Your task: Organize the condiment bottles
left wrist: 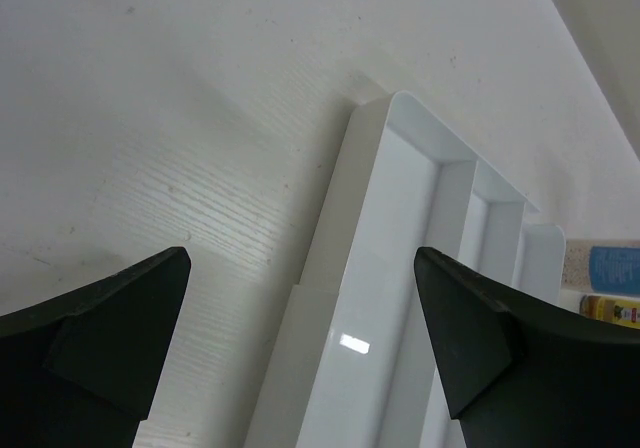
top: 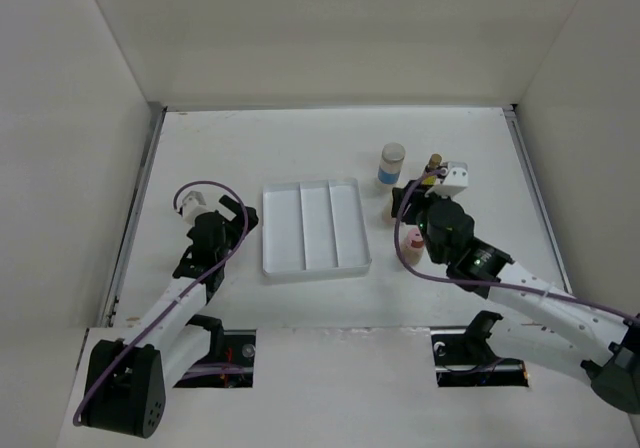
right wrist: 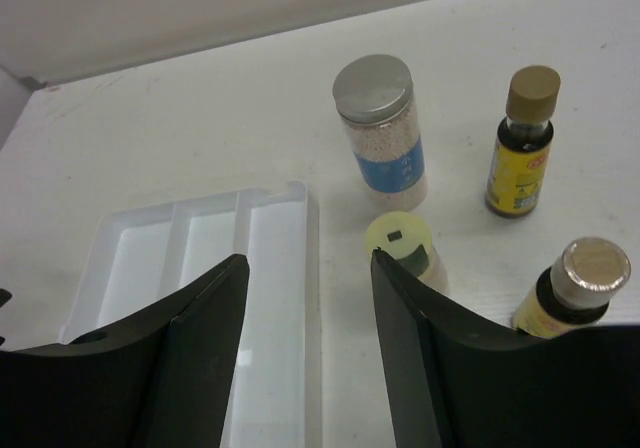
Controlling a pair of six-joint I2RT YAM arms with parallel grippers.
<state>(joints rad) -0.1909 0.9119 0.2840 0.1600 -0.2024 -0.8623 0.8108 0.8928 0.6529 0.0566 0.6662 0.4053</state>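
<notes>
The white 3-compartment tray (top: pixel 315 226) is seen mid-table. The left gripper (left wrist: pixel 300 268) is held wide open at its left rim. The right gripper (right wrist: pixel 310 268) is spread too, nothing gripped. To the tray's right, the grey-lidded jar (right wrist: pixel 382 128), the yellow-green-capped bottle (right wrist: pixel 400 240) and 2 amber bottles (right wrist: pixel 523 143) (right wrist: pixel 575 288) are stood upright.

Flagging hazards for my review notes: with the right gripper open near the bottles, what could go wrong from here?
1. One finger of the right gripper is right beside the yellow-green-capped bottle; lowering off-centre might tip it.
2. The grey-lidded jar stands close behind, so a tipped bottle could strike it.
3. The left gripper, open close to the white tray, could shift it.
</notes>
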